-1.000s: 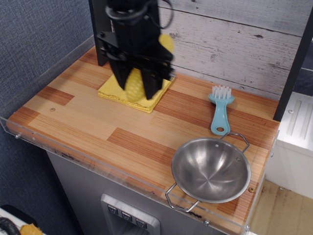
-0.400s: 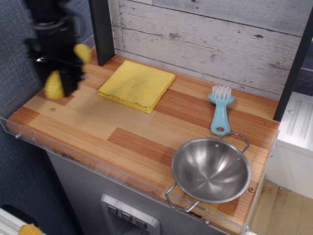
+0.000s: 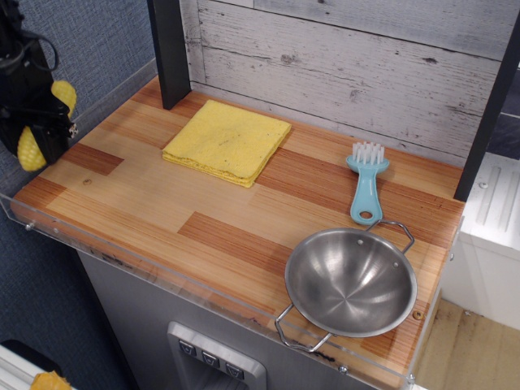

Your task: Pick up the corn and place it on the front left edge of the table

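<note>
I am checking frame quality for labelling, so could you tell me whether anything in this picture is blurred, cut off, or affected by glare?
In the observation.image view, the table and blue brush are sharp; the steel bowl shows soft reflections, not blown out; the gripper is dark and cropped by the left edge, with the corn partly hidden behind it.

One corn, cloth, brush, bowl

**No readable text**

No words, labels, brand names, numbers or signs can be read anywhere in the view. The buttons on the grey cabinet panel below the tabletop bear marks too small to make out.
</note>
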`<state>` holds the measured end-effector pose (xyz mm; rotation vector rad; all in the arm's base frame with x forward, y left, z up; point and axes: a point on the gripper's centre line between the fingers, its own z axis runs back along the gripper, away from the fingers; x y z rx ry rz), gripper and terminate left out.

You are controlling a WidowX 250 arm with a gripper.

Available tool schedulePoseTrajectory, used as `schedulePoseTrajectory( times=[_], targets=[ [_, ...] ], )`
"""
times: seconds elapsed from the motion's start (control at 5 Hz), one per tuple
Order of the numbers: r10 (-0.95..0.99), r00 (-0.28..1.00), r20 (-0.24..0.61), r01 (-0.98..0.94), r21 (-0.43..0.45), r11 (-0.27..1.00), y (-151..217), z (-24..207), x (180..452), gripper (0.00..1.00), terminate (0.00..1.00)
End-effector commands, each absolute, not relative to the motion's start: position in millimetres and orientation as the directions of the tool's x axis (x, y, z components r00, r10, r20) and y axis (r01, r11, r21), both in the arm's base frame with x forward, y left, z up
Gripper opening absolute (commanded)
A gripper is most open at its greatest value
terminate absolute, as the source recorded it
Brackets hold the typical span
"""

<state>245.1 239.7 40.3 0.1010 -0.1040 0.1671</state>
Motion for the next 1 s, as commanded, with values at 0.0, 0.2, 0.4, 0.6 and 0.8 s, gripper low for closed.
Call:
schedulePoseTrajectory(
  times=[0.0,0.2,0.4,0.6,0.8],
  targets=[
    [0.136,0.985,0.103,-0.146,0.094,0.985,242.8,45.9,243.0,0.00,0.00],
    [0.091,0.990,0.112,-0.104,0.120,0.987,228.3,52.1,248.0,0.00,0.00],
    [0.078,0.992,0.103,-0.091,0.132,0.987,220.1,49.7,248.1,0.00,0.00],
    [0.085,0.994,0.073,-0.095,0.138,0.986,215.0,42.9,246.7,0.00,0.00],
    [0.094,0.994,0.047,-0.100,0.135,0.986,211.3,35.8,244.9,0.00,0.00]
  ],
)
